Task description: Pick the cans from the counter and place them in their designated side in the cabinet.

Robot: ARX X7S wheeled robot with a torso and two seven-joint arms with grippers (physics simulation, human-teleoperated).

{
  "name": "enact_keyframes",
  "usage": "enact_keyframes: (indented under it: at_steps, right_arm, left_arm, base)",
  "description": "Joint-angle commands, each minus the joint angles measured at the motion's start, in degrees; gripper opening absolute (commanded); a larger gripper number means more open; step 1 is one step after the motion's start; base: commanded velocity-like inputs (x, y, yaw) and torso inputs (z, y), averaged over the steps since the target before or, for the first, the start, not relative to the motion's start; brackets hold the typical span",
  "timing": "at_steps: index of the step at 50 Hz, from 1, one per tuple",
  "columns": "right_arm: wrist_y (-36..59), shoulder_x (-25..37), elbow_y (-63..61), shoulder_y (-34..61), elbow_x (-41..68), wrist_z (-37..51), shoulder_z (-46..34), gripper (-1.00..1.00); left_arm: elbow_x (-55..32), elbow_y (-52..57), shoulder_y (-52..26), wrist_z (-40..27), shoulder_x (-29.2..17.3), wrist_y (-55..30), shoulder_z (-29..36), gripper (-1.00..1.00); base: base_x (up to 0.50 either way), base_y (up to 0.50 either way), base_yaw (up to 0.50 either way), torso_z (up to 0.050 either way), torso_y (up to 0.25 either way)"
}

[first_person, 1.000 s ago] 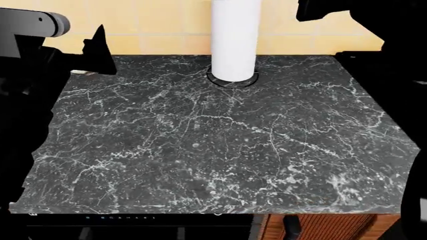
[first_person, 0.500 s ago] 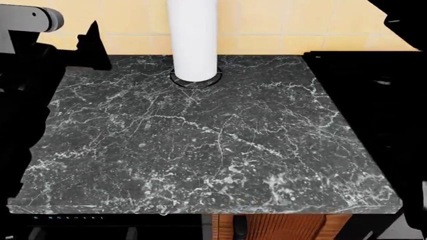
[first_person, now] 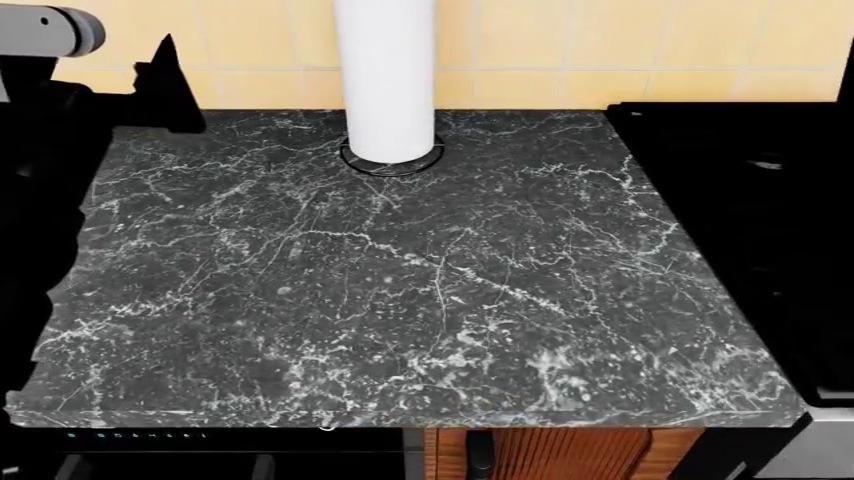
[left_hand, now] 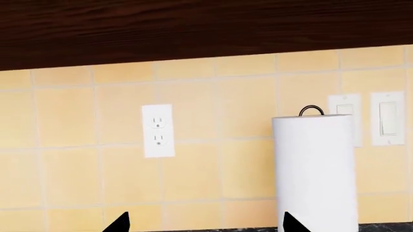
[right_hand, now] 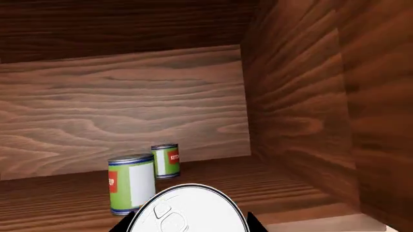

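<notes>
In the right wrist view my right gripper [right_hand: 187, 226] is shut on a can [right_hand: 187, 209] with a pale grey pull-tab lid, held at the front of the wooden cabinet [right_hand: 161, 106]. Two green-labelled cans stand upright on the cabinet shelf beyond it, a nearer one [right_hand: 131, 183] and a farther one [right_hand: 166, 160], well away from the right wall. My left gripper [left_hand: 206, 224] is open with nothing between its fingertips, facing the tiled wall above the counter [first_person: 400, 280]. In the head view no can shows on the counter.
A tall white paper-towel roll [first_person: 387, 75] stands at the back of the counter. A black stove top [first_person: 747, 220] adjoins the counter's right edge. My left arm [first_person: 54, 120] hangs over the counter's left edge. The wall carries an outlet [left_hand: 158, 130] and switches [left_hand: 387, 118].
The head view swung right, then held still. The dark right arm has left the head view's upper right. My left arm has drifted slightly left and up.
</notes>
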Motion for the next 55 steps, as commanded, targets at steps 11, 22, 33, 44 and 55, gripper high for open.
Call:
enact_keyframes:
  at_steps: [11,22,33,44,55]
  right_arm:
    - [1.36,-5.17,11.67,15.02,-17.17,0.1,10.76,-1.0]
    - [5.88,-6.03,11.67,15.86,-18.62,-2.04,7.79,-1.0]
    - [6.19,-5.87,11.67,15.9,-18.67,-2.17,7.09,-1.0]
    - [6.19,-5.87,11.67,15.9,-18.67,-2.17,7.09,-1.0]
    - [6.19,-5.87,11.67,15.9,-18.67,-2.17,7.09,-1.0]
  left_arm:
    - [0.06,-0.52,-1.15,-0.1,-0.72,0.24,-0.34,1.0]
    - [-0.61,-4.66,-7.42,7.84,-6.79,-4.01,3.98,1.0]
    - [-3.47,-9.37,-17.34,17.87,-13.06,-14.37,10.08,1.0]
    - [-1.33,-12.49,-20.53,18.93,-13.94,-13.11,12.04,1.0]
    - [-0.75,-13.79,-21.03,18.65,-13.85,-12.07,11.9,1.0]
  base:
    - [0.0,0.0,0.0,0.0,0.001]
    - [0.0,0.0,0.0,0.0,0.0]
    - [0.0,0.0,0.0,0.001,0.0]
    - [0.0,0.0,0.0,0.0,0.001]
    - [0.14,0.0,0.0,0.0,0.0]
